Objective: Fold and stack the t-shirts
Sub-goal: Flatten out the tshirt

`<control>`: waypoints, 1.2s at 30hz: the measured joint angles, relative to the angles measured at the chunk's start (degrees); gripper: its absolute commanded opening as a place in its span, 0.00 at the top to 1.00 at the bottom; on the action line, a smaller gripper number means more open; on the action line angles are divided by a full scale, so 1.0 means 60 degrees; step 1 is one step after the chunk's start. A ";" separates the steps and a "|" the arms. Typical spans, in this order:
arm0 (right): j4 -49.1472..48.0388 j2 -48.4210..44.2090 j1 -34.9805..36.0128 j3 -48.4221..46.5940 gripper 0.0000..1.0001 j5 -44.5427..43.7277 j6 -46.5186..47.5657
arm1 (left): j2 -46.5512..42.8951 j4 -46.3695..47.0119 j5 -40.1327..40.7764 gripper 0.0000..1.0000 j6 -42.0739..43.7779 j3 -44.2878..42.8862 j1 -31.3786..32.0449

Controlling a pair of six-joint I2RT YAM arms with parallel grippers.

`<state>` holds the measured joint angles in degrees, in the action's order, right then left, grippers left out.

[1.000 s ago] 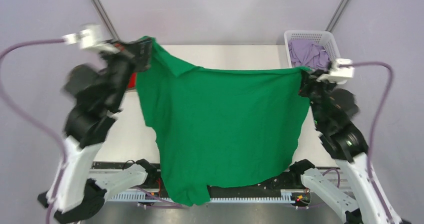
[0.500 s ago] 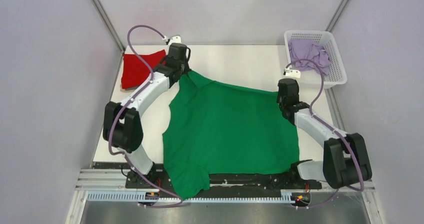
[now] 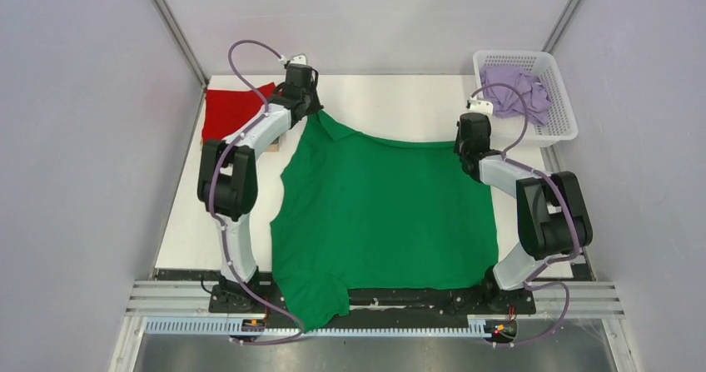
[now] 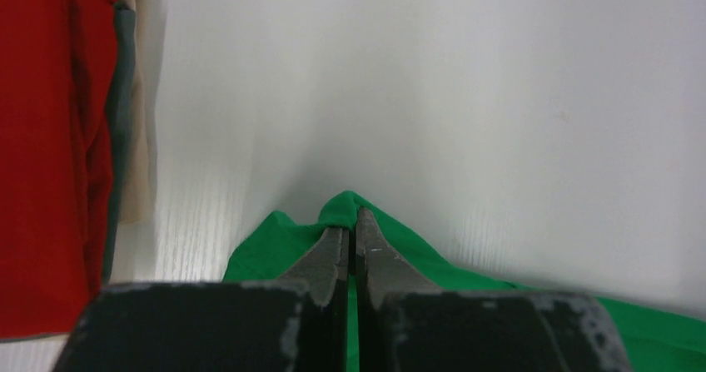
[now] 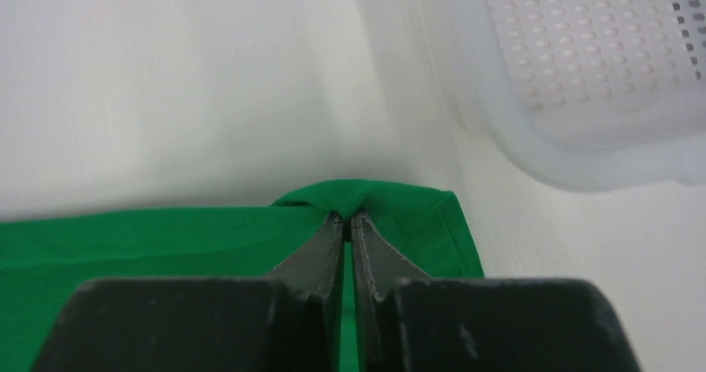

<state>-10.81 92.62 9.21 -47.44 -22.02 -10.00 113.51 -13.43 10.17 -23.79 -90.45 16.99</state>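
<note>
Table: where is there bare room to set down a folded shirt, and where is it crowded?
Free: the far strip beyond the green shirt, between left gripper and basket; the left strip between green shirt and table edge, nearer than the red shirt. Crowded: the middle, under the green shirt, and the right edge.

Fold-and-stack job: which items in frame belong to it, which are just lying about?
Job: green t-shirt, pinched by left gripper and right gripper; red t-shirt; lilac t-shirt.
Lying about: white basket holding the lilac one; table.
</note>
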 measured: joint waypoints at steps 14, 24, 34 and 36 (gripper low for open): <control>0.0382 0.0831 -0.0040 -0.1774 0.05 -0.0226 0.0510 | 0.2448 -0.1745 -0.0106 0.00 -0.0025 -0.4109 -0.0087; 0.0164 -0.0284 0.0058 -0.0743 0.02 0.1417 0.0433 | 0.0663 -0.1727 -0.1151 0.00 -0.0787 -0.0969 -0.0022; 0.0346 -0.0149 0.0663 -0.0080 0.02 0.1854 0.0331 | 0.0794 -0.1024 -0.2747 0.00 -0.1756 -0.0113 0.0168; 0.0382 -0.0055 0.0659 -0.0022 0.02 0.1894 0.0317 | 0.1013 -0.0889 -0.2874 0.00 -0.1883 -0.0171 0.0193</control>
<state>-8.51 92.29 13.17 -47.57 -10.66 -8.10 119.59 -18.76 -7.07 -35.09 -91.48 18.15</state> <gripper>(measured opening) 0.979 0.994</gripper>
